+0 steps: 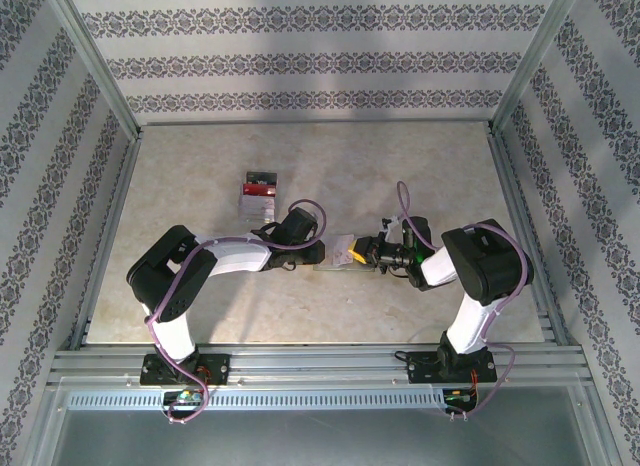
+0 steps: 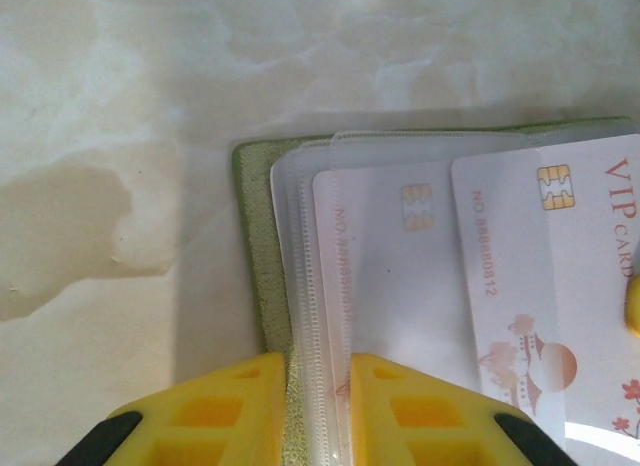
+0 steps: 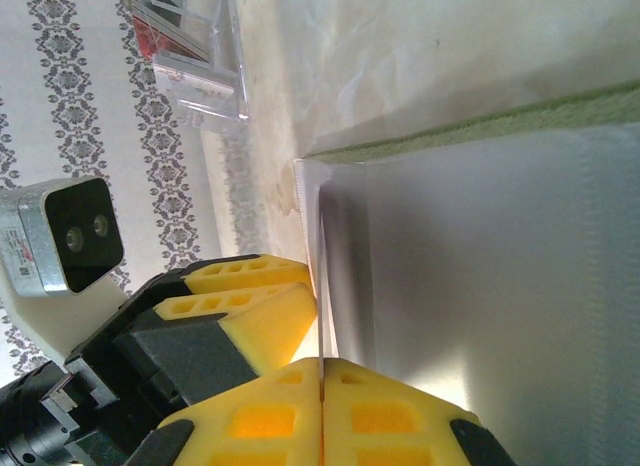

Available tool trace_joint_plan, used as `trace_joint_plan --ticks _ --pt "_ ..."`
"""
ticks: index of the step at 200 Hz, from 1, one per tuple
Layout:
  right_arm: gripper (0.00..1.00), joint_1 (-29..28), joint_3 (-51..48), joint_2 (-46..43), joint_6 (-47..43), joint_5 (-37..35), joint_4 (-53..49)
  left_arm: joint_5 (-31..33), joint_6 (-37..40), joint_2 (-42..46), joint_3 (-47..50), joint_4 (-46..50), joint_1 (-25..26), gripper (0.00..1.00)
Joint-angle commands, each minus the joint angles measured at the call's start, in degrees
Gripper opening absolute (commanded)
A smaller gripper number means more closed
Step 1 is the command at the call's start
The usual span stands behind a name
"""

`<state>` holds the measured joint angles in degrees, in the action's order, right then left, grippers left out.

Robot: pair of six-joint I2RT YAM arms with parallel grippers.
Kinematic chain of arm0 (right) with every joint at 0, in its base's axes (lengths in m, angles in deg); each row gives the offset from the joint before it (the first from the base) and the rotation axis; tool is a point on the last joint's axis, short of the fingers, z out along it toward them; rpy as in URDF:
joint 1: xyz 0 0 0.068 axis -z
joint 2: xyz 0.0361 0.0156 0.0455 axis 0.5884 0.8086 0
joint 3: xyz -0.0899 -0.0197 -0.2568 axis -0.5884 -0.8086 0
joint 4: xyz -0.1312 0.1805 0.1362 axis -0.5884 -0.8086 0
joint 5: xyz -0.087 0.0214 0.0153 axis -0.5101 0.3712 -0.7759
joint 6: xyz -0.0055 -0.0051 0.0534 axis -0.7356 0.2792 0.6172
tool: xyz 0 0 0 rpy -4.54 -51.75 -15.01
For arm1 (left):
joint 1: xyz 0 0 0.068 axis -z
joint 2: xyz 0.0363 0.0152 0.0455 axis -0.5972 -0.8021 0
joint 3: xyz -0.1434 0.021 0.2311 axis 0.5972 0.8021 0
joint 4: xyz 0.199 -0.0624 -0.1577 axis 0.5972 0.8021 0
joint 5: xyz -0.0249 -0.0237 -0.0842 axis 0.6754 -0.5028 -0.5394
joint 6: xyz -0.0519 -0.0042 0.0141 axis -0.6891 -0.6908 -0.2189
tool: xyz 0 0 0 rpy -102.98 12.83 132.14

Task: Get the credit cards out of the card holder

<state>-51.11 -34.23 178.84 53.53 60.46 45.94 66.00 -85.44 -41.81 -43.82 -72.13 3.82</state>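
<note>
Surface (image 1: 300,166): pale, marbled, walled by patterned panels on three sides.

Left arm (image 1: 215,258) and right arm (image 1: 480,266) both reach toward the middle of the surface, and their tips face each other across a small gap.

Card holder (image 1: 340,256): lies flat on the surface between the two arm tips. The left wrist view shows a green cover (image 2: 255,236) with a fan of clear plastic sleeves lying on it.

Clear stand (image 1: 258,194): well apart from the holder, toward the far left. Red-topped cards (image 1: 258,189) sit in it. It is also seen in the upper left of the right wrist view (image 3: 200,76).

Left end effector (image 2: 318,366): narrow. Its yellow pads are apart at the near edges of the clear sleeves, on the holder's left side. The right wrist view shows it just beside the holder's corner (image 3: 305,286).

Right end effector (image 3: 320,371): pads pressed together on a thin white edge that runs between them. From above it sits at the holder's right side (image 1: 362,252).

Credit cards: a white VIP card (image 2: 540,286) with a gold chip and orange print overlaps the sleeves and sticks out toward the right. A yellow pad touches its right edge. A second white card (image 2: 390,276) is inside a sleeve, and its chip shows through the plastic.
</note>
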Motion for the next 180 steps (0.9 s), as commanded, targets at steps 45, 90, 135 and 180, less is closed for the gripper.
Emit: trace_joint_plan --ticks 45,90,135,180 --pt "0.04 0.83 1.01 -6.65 -8.92 -1.58 -14.11 0.8 -0.79 -1.15 2.27 4.18 -0.02 0.22" --pt "0.04 -0.61 4.91 -11.8 -17.62 -6.04 -32.08 0.45 -0.82 -0.95 2.09 3.84 -0.06 0.22" --pt "0.02 -1.72 9.15 -15.14 -24.02 -10.9 -45.44 0.32 -0.74 -0.4 2.21 3.85 -0.06 0.22" --pt "0.01 -1.73 12.2 -19.11 -29.02 -14.34 -54.76 0.05 -1.04 0.7 2.41 3.44 -0.06 0.26"
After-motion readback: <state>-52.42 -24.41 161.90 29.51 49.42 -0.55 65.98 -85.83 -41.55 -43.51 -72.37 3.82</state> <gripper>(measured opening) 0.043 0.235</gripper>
